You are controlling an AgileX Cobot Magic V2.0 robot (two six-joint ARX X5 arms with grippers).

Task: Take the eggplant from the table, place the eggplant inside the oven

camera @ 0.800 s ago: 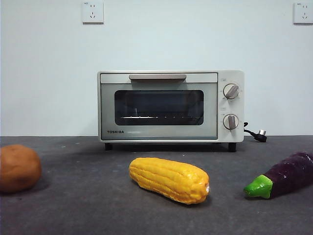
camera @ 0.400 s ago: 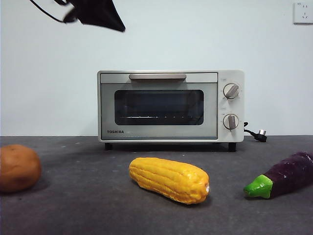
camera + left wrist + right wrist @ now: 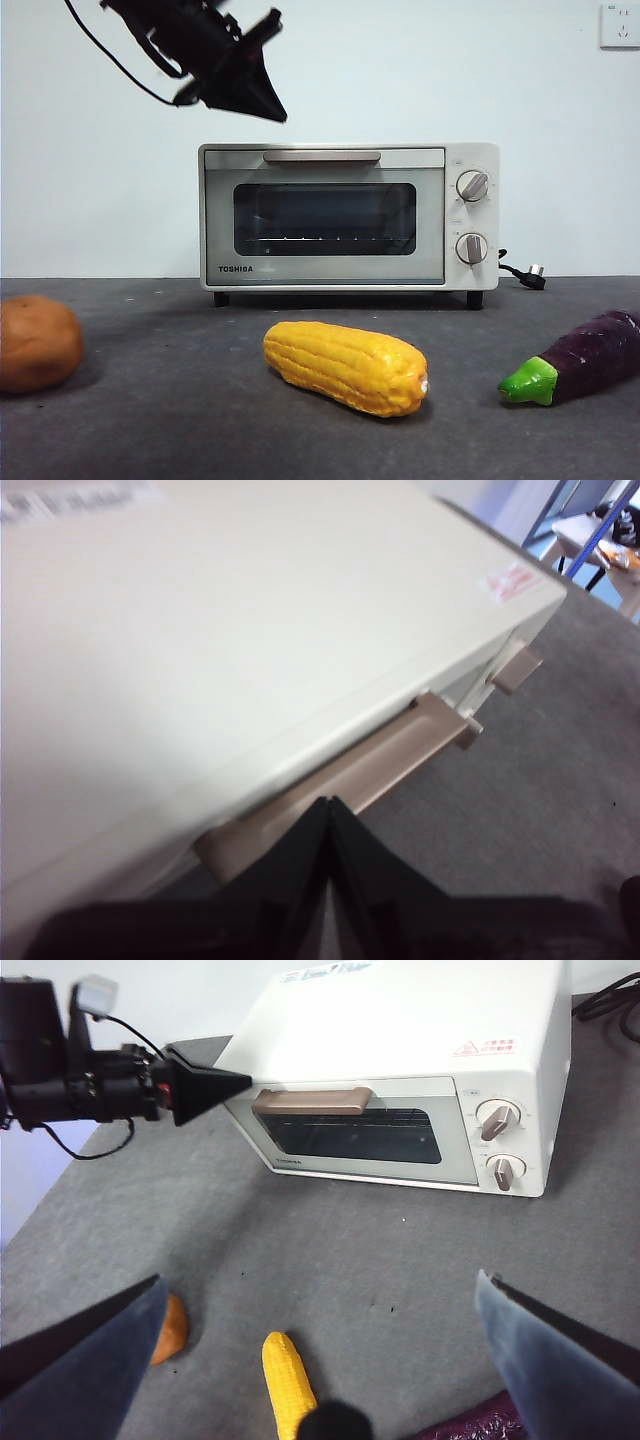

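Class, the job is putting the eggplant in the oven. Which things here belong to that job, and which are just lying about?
Belong to the job:
eggplant, lying on the table
oven, door shut
left hand, shut, near the oven handle

Just lying about:
corn cob
brown lump

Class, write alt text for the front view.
A closed cream oven stands on a grey table, the left gripper hovering above its left corner. In front lie a brown lump, corn cob and eggplant.
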